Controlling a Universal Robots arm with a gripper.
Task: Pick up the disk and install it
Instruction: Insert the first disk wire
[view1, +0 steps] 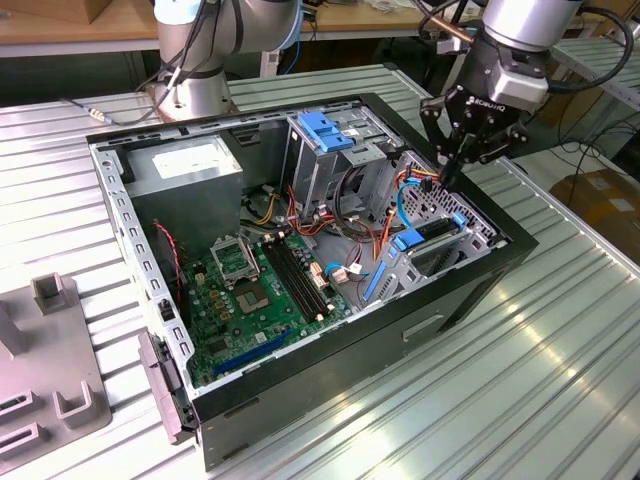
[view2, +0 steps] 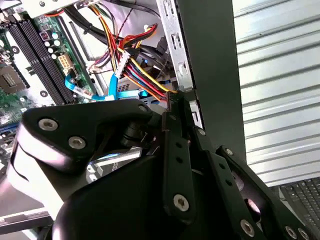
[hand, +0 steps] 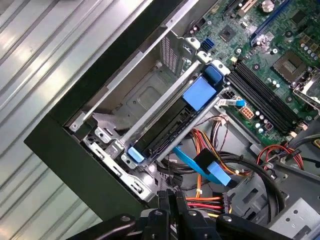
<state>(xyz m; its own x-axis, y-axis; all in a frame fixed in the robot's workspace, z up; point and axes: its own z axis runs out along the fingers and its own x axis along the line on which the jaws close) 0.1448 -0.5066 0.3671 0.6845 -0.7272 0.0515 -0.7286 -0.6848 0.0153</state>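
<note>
One disk (hand: 170, 127) sits in the case (view1: 470, 290); one tool (view1: 452, 170), fingers together, hovers above.

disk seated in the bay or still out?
In. The disk with its blue bracket lies slotted in the metal drive cage at the case corner; the pincer hovers above it, holding some coloured wires.

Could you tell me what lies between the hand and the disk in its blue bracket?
In the first wrist view, a blue flat cable and a bundle of red, yellow and black wires lie between the hand and the disk.
</note>
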